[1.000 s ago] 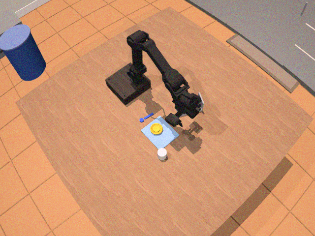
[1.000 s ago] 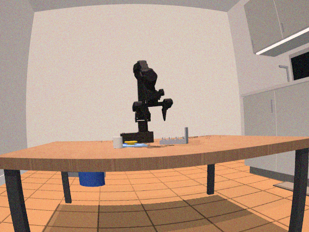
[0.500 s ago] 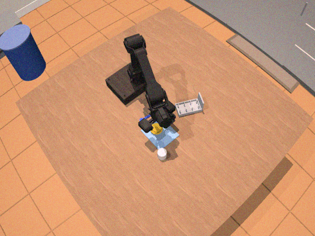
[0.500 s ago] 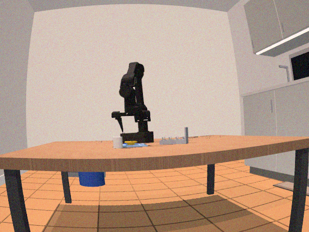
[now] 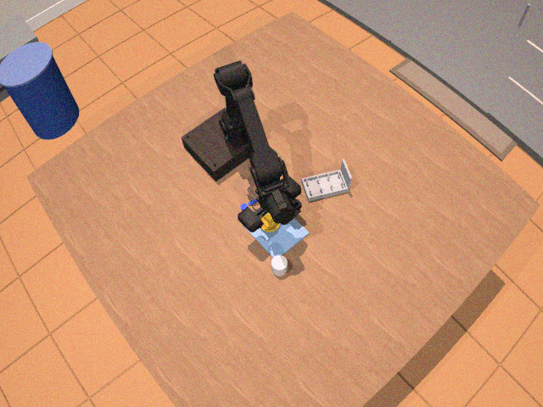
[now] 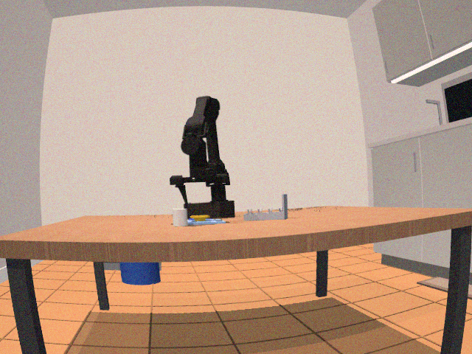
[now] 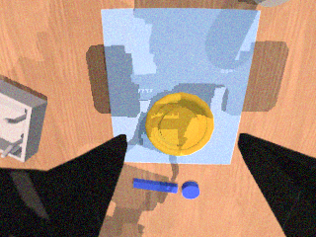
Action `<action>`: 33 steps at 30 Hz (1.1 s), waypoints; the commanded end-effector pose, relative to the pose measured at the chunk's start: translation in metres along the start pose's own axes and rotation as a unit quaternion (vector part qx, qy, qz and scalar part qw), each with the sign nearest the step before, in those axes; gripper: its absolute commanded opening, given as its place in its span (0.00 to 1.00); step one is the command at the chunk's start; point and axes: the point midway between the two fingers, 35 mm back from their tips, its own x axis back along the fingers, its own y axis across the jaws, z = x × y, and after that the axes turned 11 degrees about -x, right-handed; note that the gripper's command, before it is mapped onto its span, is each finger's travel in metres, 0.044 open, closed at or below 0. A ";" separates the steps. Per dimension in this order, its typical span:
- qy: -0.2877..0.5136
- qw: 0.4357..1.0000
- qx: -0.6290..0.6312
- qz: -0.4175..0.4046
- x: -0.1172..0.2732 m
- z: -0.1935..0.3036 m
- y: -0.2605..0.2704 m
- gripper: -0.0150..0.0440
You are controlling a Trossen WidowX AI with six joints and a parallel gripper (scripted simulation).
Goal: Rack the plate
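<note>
The yellow plate (image 5: 270,224) (image 6: 199,217) (image 7: 183,124) lies flat on a light blue mat (image 5: 286,241) (image 6: 217,221) (image 7: 183,44). My gripper (image 7: 182,139) is open and empty, pointing down above the plate. In the wrist view the plate shows between and slightly beyond the fingertips, touched by neither. In the top view the arm hides the fingertips and part of the plate. The grey-white dish rack (image 5: 329,195) (image 6: 263,216) (image 7: 39,125) stands on the table to one side of the mat, with short pegs and a taller panel at one end. Its slots are empty.
A white cup (image 5: 279,265) (image 6: 180,217) stands at the mat's far corner from the arm base. A blue bar (image 5: 253,202) (image 7: 155,186) and a blue disc (image 5: 243,206) (image 7: 191,190) lie beside the mat on the arm-base side. A blue bin (image 5: 43,100) stands on the floor.
</note>
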 end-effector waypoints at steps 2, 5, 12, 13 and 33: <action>0.004 1.000 0.003 0.001 -0.011 0.002 0.000 0.93; 0.004 1.000 0.003 0.001 -0.016 0.002 -0.001 0.93; 0.004 1.000 0.003 0.001 -0.027 0.003 -0.001 0.93; 0.004 1.000 0.003 0.001 -0.028 0.003 -0.001 0.93; 0.004 1.000 0.003 0.001 -0.045 0.005 -0.002 0.85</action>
